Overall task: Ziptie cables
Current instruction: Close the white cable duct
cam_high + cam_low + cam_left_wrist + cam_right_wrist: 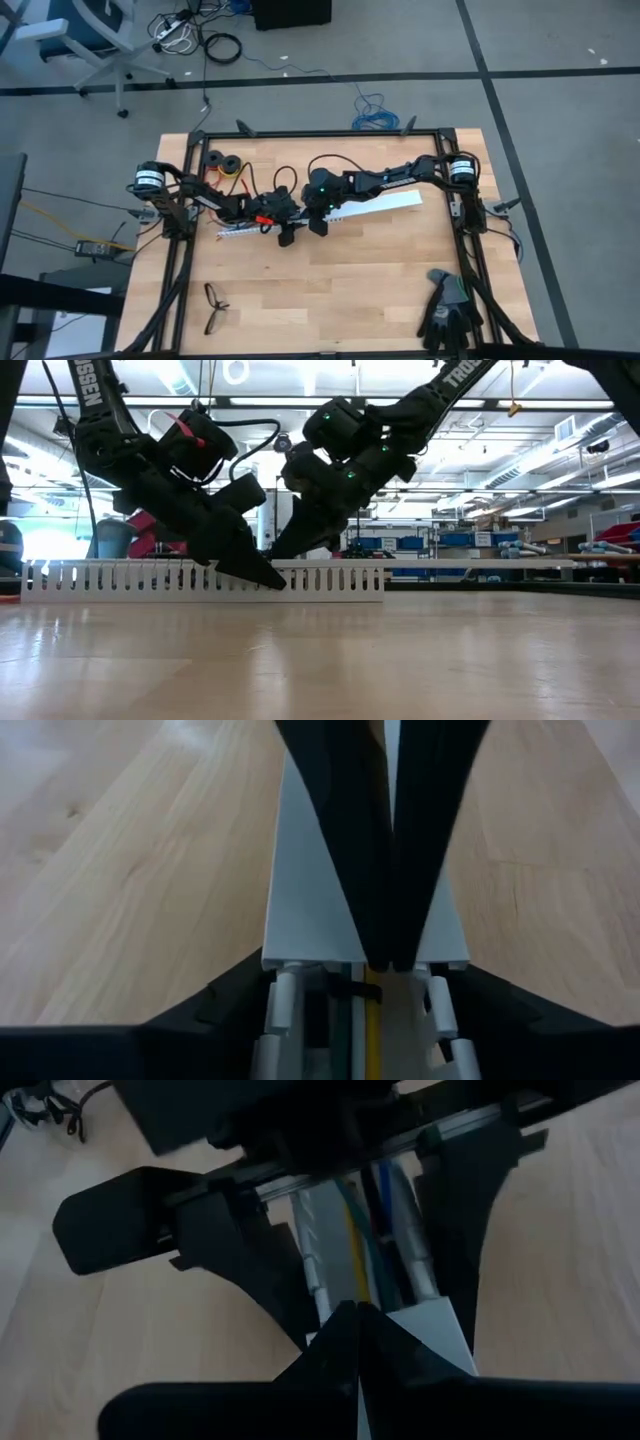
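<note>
The left gripper stands over the middle part of the white slotted strip at mid-table, its fingers spread to either side of the channel and not gripping anything I can make out. The right gripper meets it from the other side, fingers pressed together, tips resting on the strip. The cables, yellow, blue and grey, lie inside the channel between the left fingers. Black eyeglasses and dark gloves lie near the table's front edge.
</note>
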{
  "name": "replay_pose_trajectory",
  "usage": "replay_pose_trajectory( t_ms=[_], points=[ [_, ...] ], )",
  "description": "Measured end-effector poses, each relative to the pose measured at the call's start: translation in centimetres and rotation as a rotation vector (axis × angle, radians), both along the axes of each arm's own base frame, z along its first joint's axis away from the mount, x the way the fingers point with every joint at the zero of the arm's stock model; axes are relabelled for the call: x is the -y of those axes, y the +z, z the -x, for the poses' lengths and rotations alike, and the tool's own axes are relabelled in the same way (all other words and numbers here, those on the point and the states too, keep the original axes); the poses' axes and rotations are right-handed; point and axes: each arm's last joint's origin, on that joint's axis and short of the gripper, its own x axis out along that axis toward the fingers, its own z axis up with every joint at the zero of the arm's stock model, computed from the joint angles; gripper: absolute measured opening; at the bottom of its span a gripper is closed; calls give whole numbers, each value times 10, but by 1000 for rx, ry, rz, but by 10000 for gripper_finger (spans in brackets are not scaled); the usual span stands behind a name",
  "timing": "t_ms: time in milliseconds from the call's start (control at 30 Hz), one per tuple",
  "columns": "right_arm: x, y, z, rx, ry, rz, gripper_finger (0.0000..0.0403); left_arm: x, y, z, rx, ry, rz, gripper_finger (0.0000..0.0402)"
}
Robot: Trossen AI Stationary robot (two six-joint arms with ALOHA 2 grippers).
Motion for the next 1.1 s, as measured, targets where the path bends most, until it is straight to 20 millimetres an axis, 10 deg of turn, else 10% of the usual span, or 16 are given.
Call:
replay_pose_trajectory(
  t_ms=[1100],
  points=[
    [7,-1,2,-15,-11,-8,0,4,5,29,-90,37,110,295]
  ],
)
